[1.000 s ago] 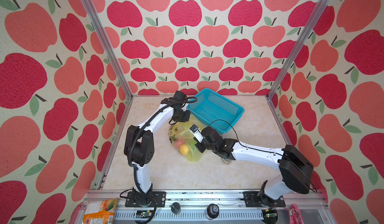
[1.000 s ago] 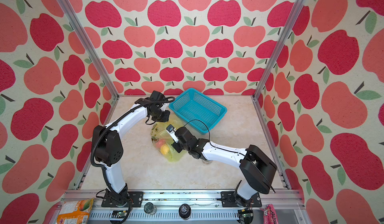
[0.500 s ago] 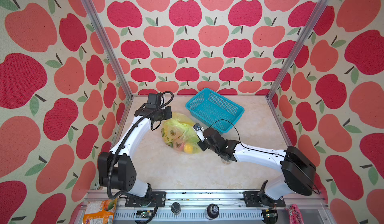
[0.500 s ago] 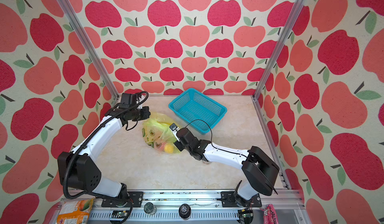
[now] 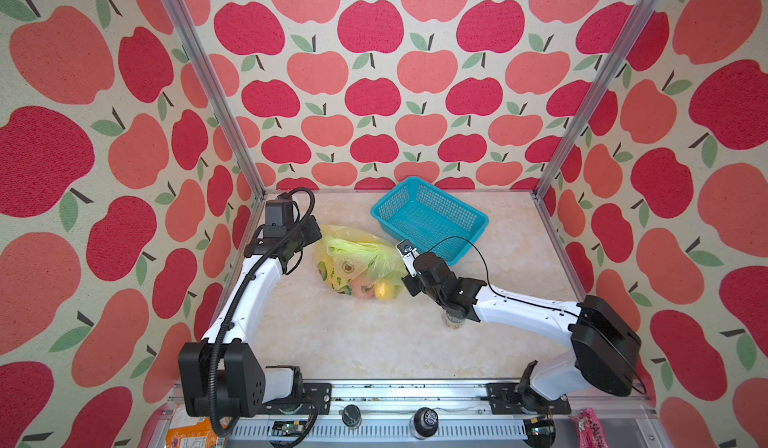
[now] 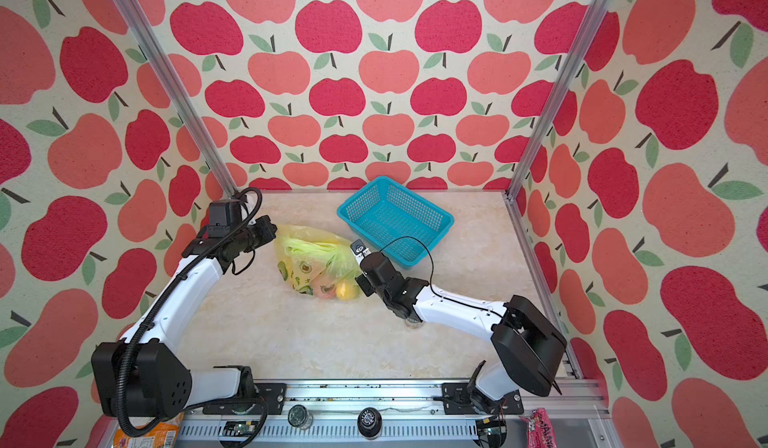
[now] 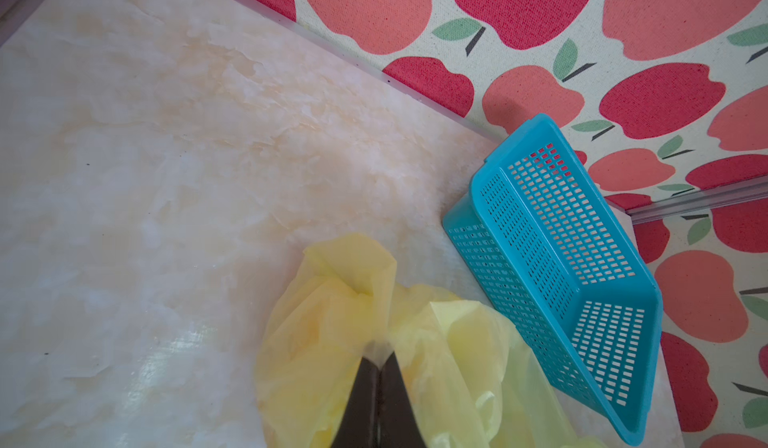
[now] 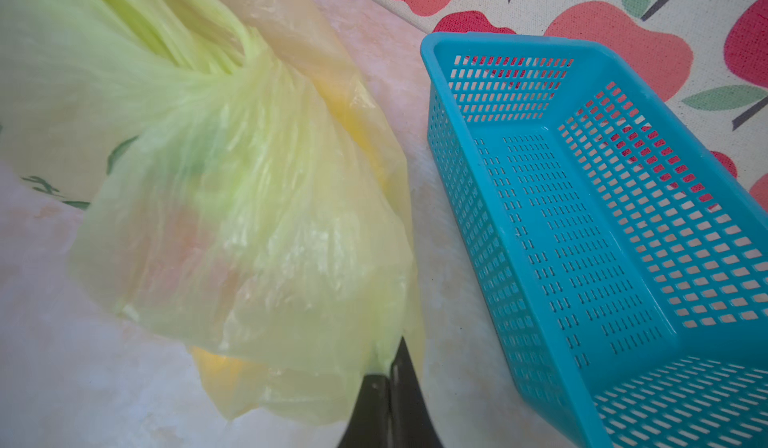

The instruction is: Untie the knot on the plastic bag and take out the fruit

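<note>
The thin, translucent pale-yellow plastic bag (image 5: 358,261) is sitting on the marbled beige desk (image 5: 353,342), just beside the teal mesh basket (image 5: 428,217). Small toy fruit (image 5: 383,291) is showing through it, below the bunched knot (image 8: 245,57). The left end effector (image 7: 379,356) is pinching one bag edge and the right end effector (image 8: 390,369) is clamping the opposite edge. Both arms are reaching in low with elbows bent.

Noted thin, crinkled, translucent film on plastic bag (image 5: 365,259); rigid, perforated plastic on basket (image 5: 395,205); smooth, glossy marble-look desk (image 5: 353,342); coarse woven cloth walls (image 5: 374,92).
</note>
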